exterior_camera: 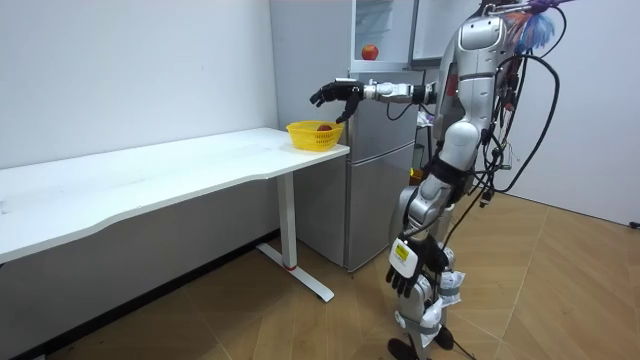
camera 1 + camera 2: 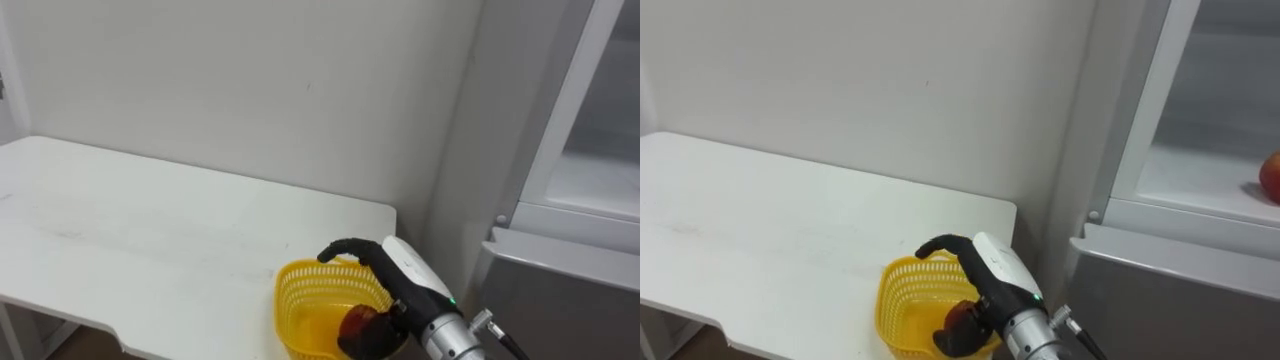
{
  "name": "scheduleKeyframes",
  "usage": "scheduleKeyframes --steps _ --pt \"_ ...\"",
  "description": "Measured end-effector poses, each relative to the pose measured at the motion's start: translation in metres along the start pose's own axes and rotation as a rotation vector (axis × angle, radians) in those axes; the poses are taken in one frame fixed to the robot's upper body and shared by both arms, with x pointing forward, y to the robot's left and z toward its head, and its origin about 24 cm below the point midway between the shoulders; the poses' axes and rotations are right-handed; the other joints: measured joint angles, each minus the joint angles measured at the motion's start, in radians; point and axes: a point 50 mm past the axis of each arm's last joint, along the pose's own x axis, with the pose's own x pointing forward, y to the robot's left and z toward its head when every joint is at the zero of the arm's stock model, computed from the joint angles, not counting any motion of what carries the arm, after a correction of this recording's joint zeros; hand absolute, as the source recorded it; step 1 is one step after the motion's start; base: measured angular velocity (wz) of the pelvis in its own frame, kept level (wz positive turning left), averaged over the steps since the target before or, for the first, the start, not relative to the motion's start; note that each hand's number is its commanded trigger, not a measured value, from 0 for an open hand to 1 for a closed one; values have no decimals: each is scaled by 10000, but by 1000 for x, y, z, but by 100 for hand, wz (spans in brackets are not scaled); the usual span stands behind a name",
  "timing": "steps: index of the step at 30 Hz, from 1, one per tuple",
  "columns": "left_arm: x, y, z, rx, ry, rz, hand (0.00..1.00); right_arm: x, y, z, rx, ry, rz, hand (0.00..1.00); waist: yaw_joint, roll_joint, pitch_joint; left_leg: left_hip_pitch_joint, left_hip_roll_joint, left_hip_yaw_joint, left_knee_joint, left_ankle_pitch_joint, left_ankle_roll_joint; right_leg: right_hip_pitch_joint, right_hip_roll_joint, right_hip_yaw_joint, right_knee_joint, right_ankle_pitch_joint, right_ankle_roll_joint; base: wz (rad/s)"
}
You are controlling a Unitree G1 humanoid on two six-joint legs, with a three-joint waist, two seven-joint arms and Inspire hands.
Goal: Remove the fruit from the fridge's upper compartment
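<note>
Over at the end of the table, the yellow basket sits near the edge with a red fruit in it, and the right hand hovering open-fingered above could clip the rim and tip it, while a second fruit sits on the upper fridge shelf.

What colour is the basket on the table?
The basket is plain yellow; it shows best in the left eye view.
</note>
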Motion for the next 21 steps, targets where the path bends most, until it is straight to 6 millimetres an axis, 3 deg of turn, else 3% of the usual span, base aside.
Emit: scheduleKeyframes --steps 17,21 --pt "0 0 -1 2 39 158 0 0 1 -2 554 122 -82 0 -15 79 -95 25 -10 -11 -70 5 10 26 -15 -29 27 -1 5 0" --pt "0 -2 -5 -15 153 246 0 0 1 -3 1010 146 -95 0 -45 56 -66 192 -31 7 -115 15 29 163 -32 1 23 -20 36 0"
